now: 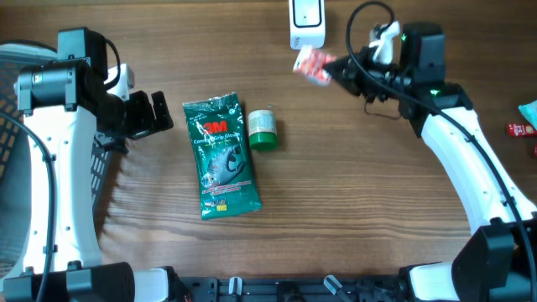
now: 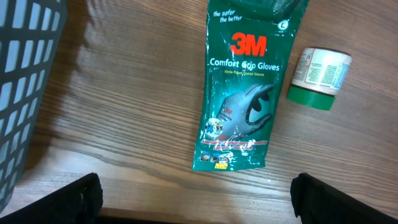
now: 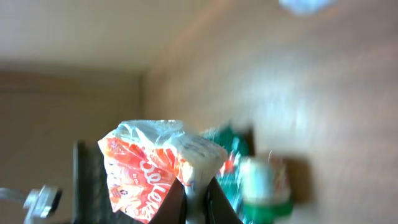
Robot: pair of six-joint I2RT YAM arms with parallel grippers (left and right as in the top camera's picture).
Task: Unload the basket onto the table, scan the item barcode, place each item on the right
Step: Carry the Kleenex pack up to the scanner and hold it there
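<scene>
A wooden counter (image 1: pixel 352 193) lies under both my arms. My right gripper (image 1: pixel 336 69) is clamped shut on the edge of an orange-and-white packet (image 1: pixel 312 65), held up with the wrist rolled on its side. Just beyond the packet stands the white scanner (image 1: pixel 306 21). The pick-up looks done, and I judge the scan itself is what remains; I cannot tell whether the barcode faces the scanner. My left gripper (image 1: pixel 161 115), jaws spread wide and empty, hovers well above the counter. Ahead of it lies a green glove pack (image 1: pixel 222 155), past that a green-capped jar (image 1: pixel 262 130), and a basket (image 2: pixel 18 74) sits to one side.
</scene>
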